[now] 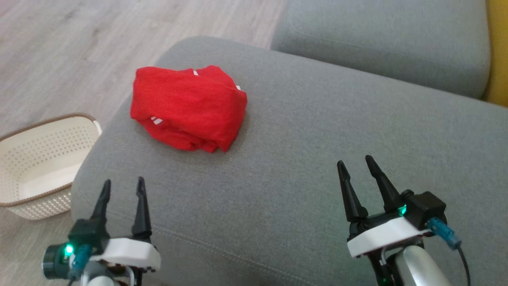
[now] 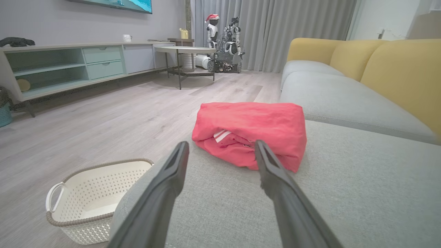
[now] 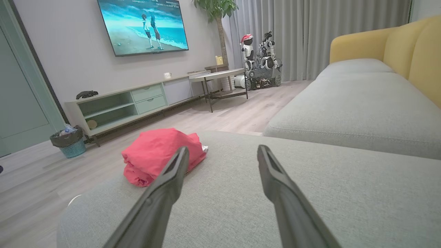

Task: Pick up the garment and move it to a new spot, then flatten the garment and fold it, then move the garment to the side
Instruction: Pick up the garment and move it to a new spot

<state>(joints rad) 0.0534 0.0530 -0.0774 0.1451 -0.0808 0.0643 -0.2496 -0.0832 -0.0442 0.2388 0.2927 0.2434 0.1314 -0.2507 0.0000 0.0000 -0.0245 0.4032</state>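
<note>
While the garment (image 1: 188,107) lies as a compact red bundle on the grey sofa cushion (image 1: 309,151), both grippers stand clear of it and hold nothing. The left gripper (image 1: 123,180) is positioned over the near left corner of the cushion, fingers spread apart and pointing toward the bundle. The right gripper (image 1: 355,160) is positioned over the near right part of the cushion, fingers likewise spread, well apart from the cloth. The bundle sits near the far left edge of the cushion, folded over on itself, with small white stripes visible at its edges. A cream perforated basket (image 1: 39,159) with a brown rim stands on the wooden floor (image 1: 59,47), just beside the cushion's left side. A second grey cushion (image 1: 381,39) adjoins at the far right.
</note>
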